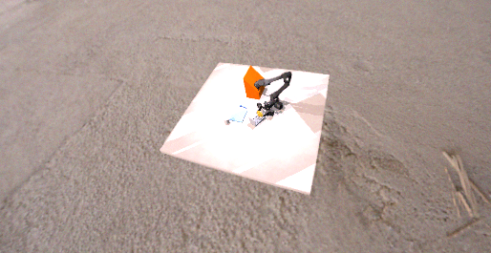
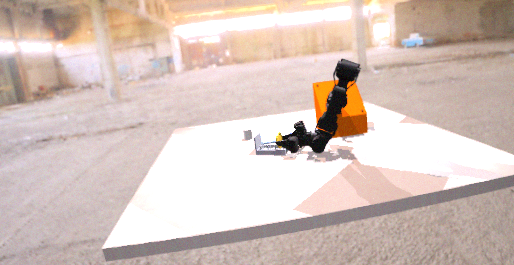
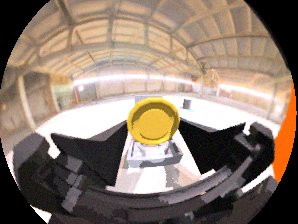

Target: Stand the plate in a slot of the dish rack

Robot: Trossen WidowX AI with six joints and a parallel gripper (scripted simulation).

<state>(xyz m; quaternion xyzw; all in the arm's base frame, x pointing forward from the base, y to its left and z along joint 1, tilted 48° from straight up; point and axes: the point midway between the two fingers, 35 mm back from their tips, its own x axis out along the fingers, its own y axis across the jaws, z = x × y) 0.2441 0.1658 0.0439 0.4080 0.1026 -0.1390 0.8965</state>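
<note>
Gripper [image 3: 153, 137] jaws clamped on the yellow plate [image 3: 153, 120], which stands on edge, face toward the wrist camera, just above the grey dish rack [image 3: 154, 156]. In the top view the rack [image 1: 258, 119] lies at about 7 o'clock from the arm's base. Judged step: seating the plate. Keep the disc vertical and centred between the rails, lower until the rim bears on the rack, then open and retreat straight back, away from the orange box [image 2: 350, 110].

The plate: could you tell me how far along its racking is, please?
Done: the yellow plate is picked up and upright in the claw. In hand: holding it directly over the dish rack. Left: release, then move the arm away.
</note>
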